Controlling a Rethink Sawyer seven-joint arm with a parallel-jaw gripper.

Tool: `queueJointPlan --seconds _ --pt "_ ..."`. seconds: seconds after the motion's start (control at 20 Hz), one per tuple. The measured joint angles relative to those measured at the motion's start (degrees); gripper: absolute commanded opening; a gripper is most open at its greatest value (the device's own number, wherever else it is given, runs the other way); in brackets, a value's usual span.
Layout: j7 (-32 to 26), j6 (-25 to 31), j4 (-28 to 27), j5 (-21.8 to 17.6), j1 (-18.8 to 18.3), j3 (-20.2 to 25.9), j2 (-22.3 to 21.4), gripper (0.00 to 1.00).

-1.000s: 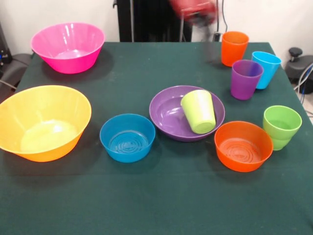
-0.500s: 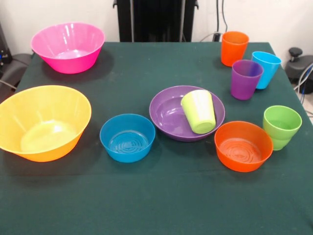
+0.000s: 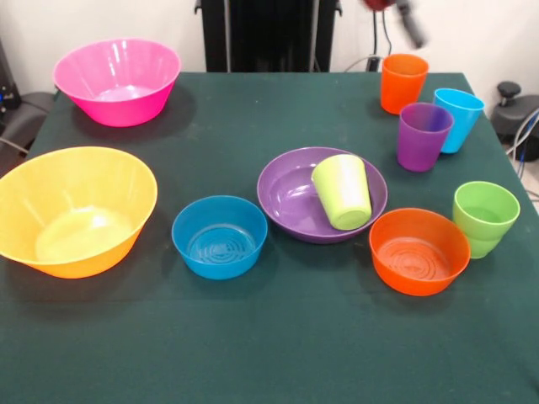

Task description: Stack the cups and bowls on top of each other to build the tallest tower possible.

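The wide purple bowl (image 3: 290, 198) sits mid-table with the lime-yellow cup (image 3: 343, 191) lying on its side inside it. The small blue bowl (image 3: 220, 236) stands alone on the table left of it. The small orange bowl (image 3: 418, 251) and the green cup (image 3: 484, 217) are at the right. The orange cup (image 3: 403, 82), purple cup (image 3: 424, 135) and light blue cup (image 3: 458, 119) stand at the far right. The pink bowl (image 3: 118, 80) and the yellow-orange bowl (image 3: 74, 210) are at the left. My gripper (image 3: 410, 25) is a blur at the top edge, above the orange cup and holding nothing that I can see.
The green cloth table (image 3: 269, 337) ends at the right just past the cups. The black pedestal (image 3: 269, 34) stands behind the far edge. A grey chair (image 3: 17, 118) is at the left and cables hang at the right.
The arm was a red blur at the top middle one second ago, then out of view, and now shows again further right, above the orange cup. No cup or bowl has moved.
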Motion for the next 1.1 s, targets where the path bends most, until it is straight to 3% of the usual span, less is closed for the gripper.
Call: queueJointPlan --seconds 0.5,1.1 --pt "-0.01 -13.63 -3.05 1.43 -0.14 -9.92 13.53 1.00" --pt "-0.01 -15.73 -15.11 2.82 0.02 -16.65 30.88 1.00"
